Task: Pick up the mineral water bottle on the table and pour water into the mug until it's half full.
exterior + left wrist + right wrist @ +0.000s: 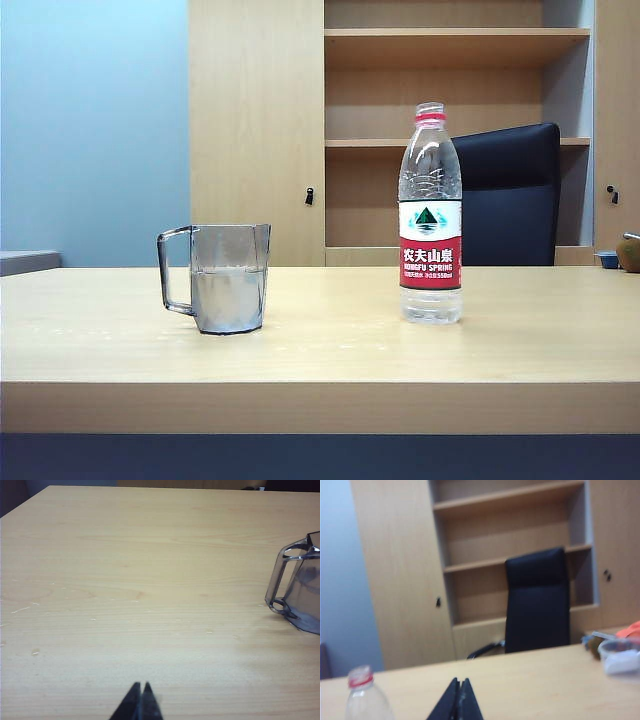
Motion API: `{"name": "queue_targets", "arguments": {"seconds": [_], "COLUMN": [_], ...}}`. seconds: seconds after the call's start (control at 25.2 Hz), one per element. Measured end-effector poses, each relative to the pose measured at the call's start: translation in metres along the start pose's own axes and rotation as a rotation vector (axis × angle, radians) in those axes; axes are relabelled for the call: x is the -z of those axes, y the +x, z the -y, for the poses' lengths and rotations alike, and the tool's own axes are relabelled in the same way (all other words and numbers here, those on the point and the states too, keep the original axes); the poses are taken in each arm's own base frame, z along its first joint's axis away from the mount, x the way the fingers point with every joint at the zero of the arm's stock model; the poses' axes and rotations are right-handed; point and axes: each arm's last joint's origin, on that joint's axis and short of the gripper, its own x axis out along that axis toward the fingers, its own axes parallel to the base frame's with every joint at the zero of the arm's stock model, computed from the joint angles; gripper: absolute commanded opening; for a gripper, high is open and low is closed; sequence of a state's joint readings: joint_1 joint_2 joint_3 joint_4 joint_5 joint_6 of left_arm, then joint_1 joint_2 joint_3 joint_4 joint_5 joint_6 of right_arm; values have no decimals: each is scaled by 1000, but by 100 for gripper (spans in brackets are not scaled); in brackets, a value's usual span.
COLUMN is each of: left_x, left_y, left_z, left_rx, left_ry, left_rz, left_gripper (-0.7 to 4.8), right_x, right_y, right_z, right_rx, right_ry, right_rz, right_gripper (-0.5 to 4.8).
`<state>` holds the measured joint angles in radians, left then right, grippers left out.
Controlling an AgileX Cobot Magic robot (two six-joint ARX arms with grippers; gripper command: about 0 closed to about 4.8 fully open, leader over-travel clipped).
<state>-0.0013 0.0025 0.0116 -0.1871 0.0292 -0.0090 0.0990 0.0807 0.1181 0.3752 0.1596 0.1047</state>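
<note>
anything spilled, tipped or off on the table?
Nothing stands out. Bottle and mug stand upright and apart on the table; no puddle shows. Left gripper and right gripper are shut, holding nothing.

On the wide light-wood table (330,350) you see the smoky-grey faceted plastic mug (228,277) at the left, holding water (229,298), and the tall clear plastic mineral water bottle (430,215) upright, well apart at the right. Behind stands the black chair (510,195).

- Behind the worktop we see a tall light-wood shelving cabinet (400,130) with open shelves and closed doors bearing small dark knobs.
- A black high-backed office chair (508,195) stands before it.
- At the left is a plain pale blue wall (95,130), evenly lit.
</note>
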Motion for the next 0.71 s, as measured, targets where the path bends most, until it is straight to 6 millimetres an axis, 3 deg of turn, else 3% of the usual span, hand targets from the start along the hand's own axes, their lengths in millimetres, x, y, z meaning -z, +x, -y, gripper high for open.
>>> {"name": "queue_targets", "arguments": {"seconds": [0.24, 0.52, 0.71], "left_x": [0, 0, 0], "left_y": [0, 0, 0], "left_z": [0, 0, 0], "left_rx": [0, 0, 0], "left_ry": [0, -3, -3], "left_rz": [0, 0, 0], "left_gripper": [-5, -6, -6], "right_x": [-6, 37, 59], "right_y": [-7, -15, -23], "right_z": [5, 12, 11], "right_rx": [47, 97, 52], "right_ry": [-23, -73, -80], "right_rz": [47, -401, -556], "right_gripper": [-2, -2, -2]}}
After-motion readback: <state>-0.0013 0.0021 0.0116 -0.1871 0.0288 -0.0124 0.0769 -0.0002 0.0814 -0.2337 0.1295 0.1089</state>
